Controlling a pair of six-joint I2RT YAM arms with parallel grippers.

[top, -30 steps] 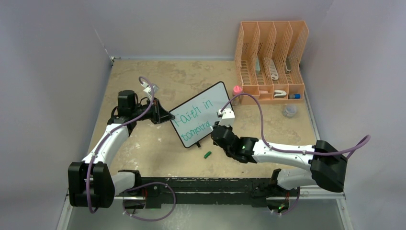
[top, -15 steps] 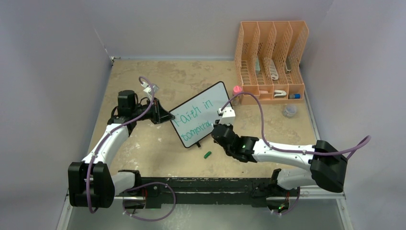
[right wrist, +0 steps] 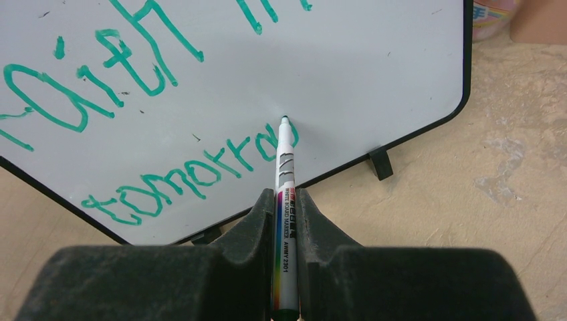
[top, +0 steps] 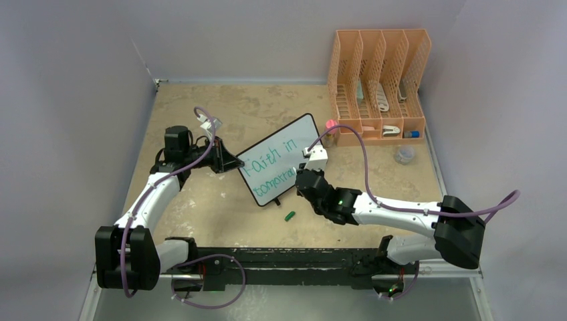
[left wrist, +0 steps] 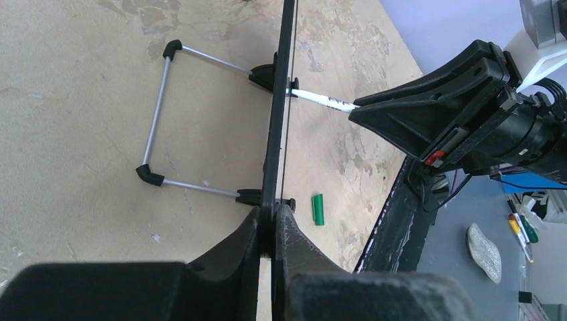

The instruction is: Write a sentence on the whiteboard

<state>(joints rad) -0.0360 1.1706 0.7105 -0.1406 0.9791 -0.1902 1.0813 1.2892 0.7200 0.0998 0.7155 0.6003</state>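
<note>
A worn tan desk point(top: 200, 200) walled in pale grey carries the whiteboard point(top: 294, 134), which stands propped on its wire stand point(left wrist: 155, 127) near the middle and is angled across the top view. An orange rack point(top: 378, 80) sits at the far right.

The left claw point(left wrist: 273, 221) is pressed together on the board's left edge, steadying it. The right claw point(right wrist: 286, 200) pinches a white marker point(right wrist: 285, 164) whose tip meets the board face just past the last letter. The loose green cap point(top: 289, 216) lies on the desk near the board's near corner.

The sentence point(right wrist: 167, 114) reads "Faith in" above and "tomorro" below.

Over the last second the right wrist has crept slightly upward, while the board and left arm have stayed put. That suggests the next letter of the second word is being formed. The writing looks well along, but the lower line is not yet finished.
</note>
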